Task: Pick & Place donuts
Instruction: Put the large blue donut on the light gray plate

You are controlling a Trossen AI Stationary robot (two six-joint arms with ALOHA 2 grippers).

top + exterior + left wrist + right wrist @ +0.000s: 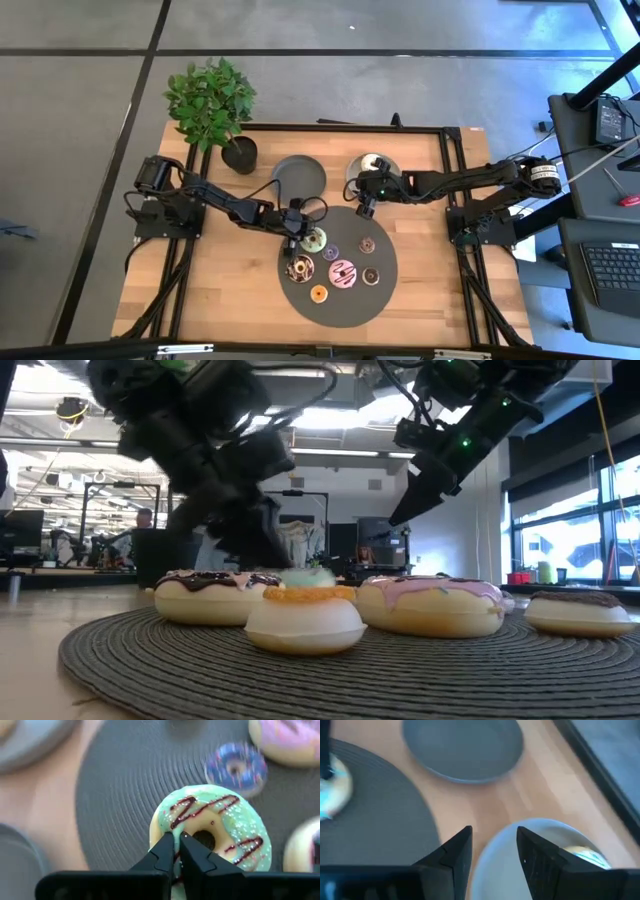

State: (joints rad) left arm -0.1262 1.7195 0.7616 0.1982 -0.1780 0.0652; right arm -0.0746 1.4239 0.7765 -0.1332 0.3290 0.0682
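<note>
Several small donuts lie flat on the dark round mat [345, 305]. The green donut with brown drizzle [220, 820] is at the mat's far-left edge [315, 238]. My left gripper [177, 839] is shut, its tips gripping this donut's ring beside the hole. A purple donut [235, 767] and a pink one [287, 740] lie close by. My right gripper [495, 835] is open and hovers over the near rim of the right grey plate [515, 870]. A pale donut [585, 854] rests on that plate. My left gripper holds the green donut slanting down from the table's left. Its shut tips grip the ring [165, 822] beside the hole. The donut is being lifted off the mat.
An empty grey plate [298, 175] sits left of the right plate, on the far side of the mat. A potted plant [212, 105] stands at the far-left corner. Bare wood lies on both sides of the mat. A black frame edges the table.
</note>
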